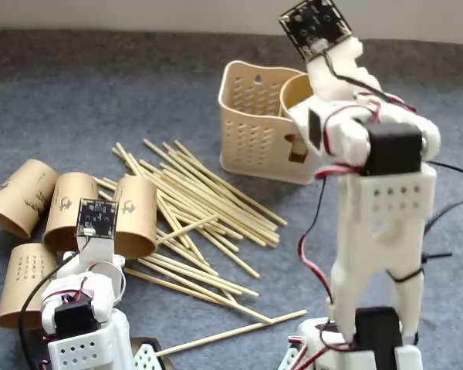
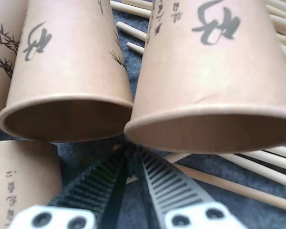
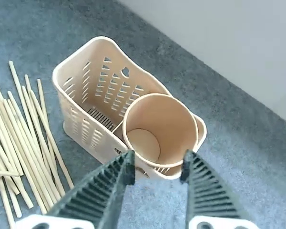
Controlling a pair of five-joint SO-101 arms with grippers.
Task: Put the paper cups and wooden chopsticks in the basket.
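My right gripper (image 3: 157, 167) is open above the beige slotted basket (image 3: 86, 90), its fingers above and just short of a paper cup (image 3: 159, 129) that stands upright at one end of the basket. In the high view the basket (image 1: 255, 127) is at the back centre, with that cup (image 1: 293, 91) at its right end. My left gripper (image 2: 132, 151) is shut and holds nothing, its tips just under the rims of two cups (image 2: 66, 71) (image 2: 214, 71) lying on their sides. Wooden chopsticks (image 1: 193, 208) are strewn between the cups and the basket.
Several more cups lie on the grey cloth at the left (image 1: 19, 196) (image 1: 27, 281). The tall right arm (image 1: 382, 216) stands in front of the basket's right side. A single chopstick (image 1: 231, 333) lies near the front between the arm bases.
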